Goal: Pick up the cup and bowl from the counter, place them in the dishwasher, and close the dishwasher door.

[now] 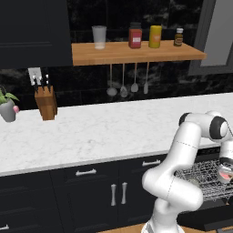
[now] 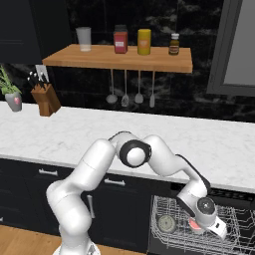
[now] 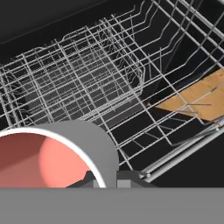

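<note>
Claw (image 2: 199,225) is clamped narrow on the cup (image 3: 48,159) rim over the dishwasher rack (image 2: 169,238); cup should be lowered level between wires toward 12 o'clock before release.

Cup (image 3: 48,157): small, white outside, red-orange inside; sits low over the pulled-out wire rack (image 2: 169,236), mouth tipped toward hand cam. In right base view its red inside peeks out beside the wrist. Bowl (image 2: 167,224): round, grey, lying in rack's left part. Dishwasher door (image 1: 214,218) open, black. Counter (image 1: 91,132): white marble w/ grey veins.
</note>
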You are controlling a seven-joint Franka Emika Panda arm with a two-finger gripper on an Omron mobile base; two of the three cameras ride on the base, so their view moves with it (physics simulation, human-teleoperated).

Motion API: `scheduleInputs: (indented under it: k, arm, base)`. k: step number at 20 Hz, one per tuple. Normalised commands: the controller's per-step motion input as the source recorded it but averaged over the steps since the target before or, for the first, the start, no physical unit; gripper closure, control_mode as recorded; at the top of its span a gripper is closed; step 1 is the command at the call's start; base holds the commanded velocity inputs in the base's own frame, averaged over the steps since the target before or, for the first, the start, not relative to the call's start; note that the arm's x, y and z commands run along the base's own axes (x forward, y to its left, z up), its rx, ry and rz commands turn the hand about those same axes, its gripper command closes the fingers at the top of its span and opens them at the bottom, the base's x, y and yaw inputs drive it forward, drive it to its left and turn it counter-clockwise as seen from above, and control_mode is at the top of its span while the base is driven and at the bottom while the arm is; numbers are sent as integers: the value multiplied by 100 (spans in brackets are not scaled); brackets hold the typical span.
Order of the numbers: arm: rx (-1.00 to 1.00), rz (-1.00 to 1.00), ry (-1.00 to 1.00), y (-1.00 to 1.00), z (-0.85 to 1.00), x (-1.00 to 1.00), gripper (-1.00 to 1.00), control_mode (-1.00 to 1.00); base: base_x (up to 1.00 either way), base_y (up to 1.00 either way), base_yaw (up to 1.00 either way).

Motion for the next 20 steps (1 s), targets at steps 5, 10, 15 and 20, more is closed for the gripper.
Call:
scheduleInputs:
  k: [5, 10, 15, 20]
  arm:
    - [0, 0, 0, 0, -34, 0, 100, -100]
    - [0, 0, 0, 0, -33, 0, 100, -100]
    - [-1, 0, 1, 0, -23, 0, 100, -100]
    - [-1, 0, 0, 0, -22, 0, 100, -100]
  base:
    - [0, 0, 0]
    - [0, 0, 0]
    - [0, 0, 0]
    - [0, 0, 0]
